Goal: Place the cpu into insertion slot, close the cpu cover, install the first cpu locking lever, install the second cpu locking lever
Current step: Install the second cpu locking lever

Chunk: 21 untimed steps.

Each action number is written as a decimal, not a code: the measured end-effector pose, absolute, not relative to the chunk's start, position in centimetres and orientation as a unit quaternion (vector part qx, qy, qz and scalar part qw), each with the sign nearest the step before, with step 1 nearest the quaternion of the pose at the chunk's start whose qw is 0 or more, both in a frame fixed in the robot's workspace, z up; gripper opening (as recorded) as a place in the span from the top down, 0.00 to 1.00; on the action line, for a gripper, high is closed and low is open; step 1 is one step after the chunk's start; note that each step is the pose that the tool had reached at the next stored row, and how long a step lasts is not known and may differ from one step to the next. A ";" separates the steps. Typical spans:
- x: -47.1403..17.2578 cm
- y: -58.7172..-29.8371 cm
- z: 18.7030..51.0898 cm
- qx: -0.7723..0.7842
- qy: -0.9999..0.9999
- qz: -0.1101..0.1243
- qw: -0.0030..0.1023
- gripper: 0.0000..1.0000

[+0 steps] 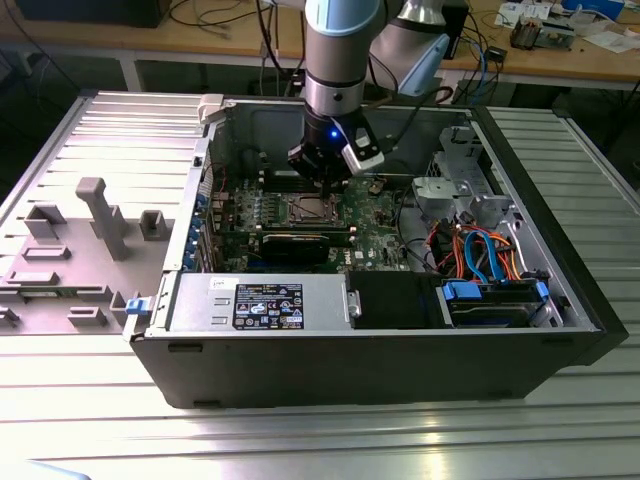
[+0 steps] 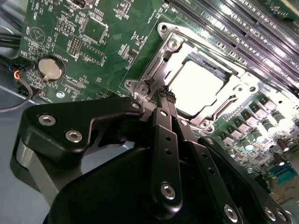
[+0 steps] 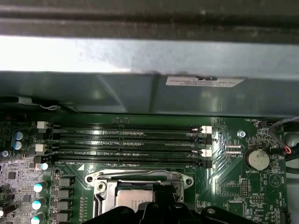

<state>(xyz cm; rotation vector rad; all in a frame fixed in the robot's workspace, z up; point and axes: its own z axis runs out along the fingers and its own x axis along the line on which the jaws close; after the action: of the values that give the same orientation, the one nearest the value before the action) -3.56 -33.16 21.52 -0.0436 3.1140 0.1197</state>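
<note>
Sitting in the insertion slot [image 2: 198, 84], the cpu [image 2: 195, 86] shows its pale metal top through the square opening of the cpu cover [image 2: 163, 51], which lies flat over it in the second wrist view. The gripper [image 2: 163, 95] hangs just above one edge of that frame, its two black fingers [image 2: 166, 135] drawn together to a narrow point with nothing held between them. Their tips are right beside the cover's rim, near a corner with a screw; whether they touch the metal cannot be told. Just past the fingertips lies the chip, and beyond it run the long memory slots [image 2: 243, 28]. To the other side of the fingers sits a round coin battery [image 2: 50, 68] on the green motherboard [image 2: 93, 28].

In the first wrist view the socket frame [image 3: 140, 179] appears just ahead of the black finger housing, with four long memory slots [image 3: 126, 144] beyond it, then the grey case wall [image 3: 140, 93].

In the exterior view the arm [image 1: 340, 60] reaches down into the open computer case [image 1: 350, 350], the gripper [image 1: 322, 180] low over the socket [image 1: 310, 208]. Nearer the camera than the fingers lie a labelled power supply box [image 1: 260, 300] and blue and orange cables [image 1: 480, 250]. A grey fixture tray [image 1: 80, 240] stands outside the case, on the exterior view's left.
</note>
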 end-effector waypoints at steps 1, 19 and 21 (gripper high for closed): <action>-3.6 -33.2 21.5 -0.014 0.999 0.038 0.013 0.89; -3.6 -33.7 22.8 -0.014 0.999 0.038 0.012 0.89; -3.6 -34.1 22.8 -0.014 0.999 0.038 0.012 0.89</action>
<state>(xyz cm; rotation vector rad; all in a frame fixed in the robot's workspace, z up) -3.56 -34.08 22.81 -0.0437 3.1141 0.1175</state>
